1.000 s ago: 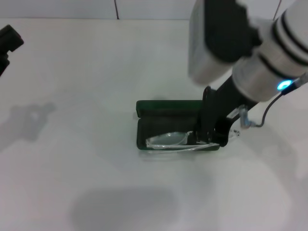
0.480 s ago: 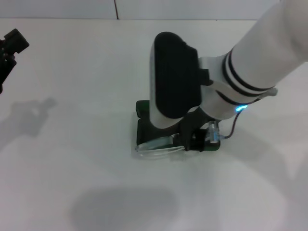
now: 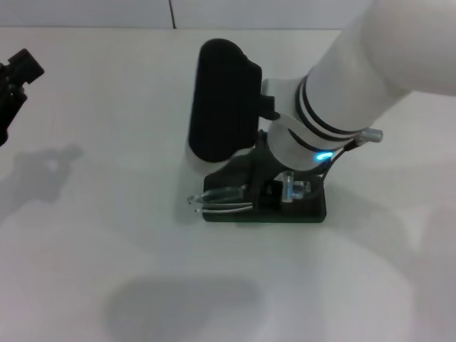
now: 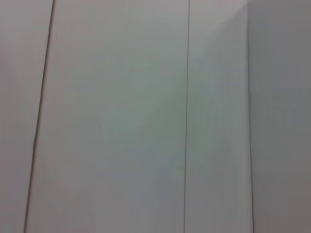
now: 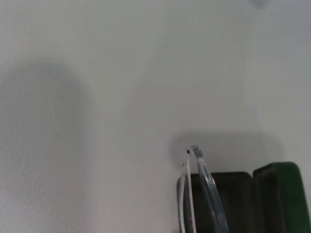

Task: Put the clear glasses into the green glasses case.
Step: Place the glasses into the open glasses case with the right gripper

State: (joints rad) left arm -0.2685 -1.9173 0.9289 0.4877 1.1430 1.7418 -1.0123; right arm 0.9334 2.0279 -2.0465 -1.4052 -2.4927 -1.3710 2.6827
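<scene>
The green glasses case (image 3: 303,212) lies open on the white table, mostly covered by my right arm. My right gripper (image 3: 265,194) is low over the case's left half, shut on the clear glasses (image 3: 217,203). The thin clear arms of the glasses stick out past the case's left edge, above the table. In the right wrist view the clear glasses (image 5: 201,194) reach out over the dark inside of the green glasses case (image 5: 274,194). My left gripper (image 3: 16,71) is parked at the far left edge, well away from the case.
A white table (image 3: 107,249) surrounds the case, with arm shadows on it at the left and front. A pale wall runs along the table's far edge. The left wrist view holds only pale wall panels (image 4: 121,116) with thin seams.
My right arm has swung left over the case. The glasses turned and moved left with it, so their arm tips now poke out past the case's left edge. The left arm barely moved.
</scene>
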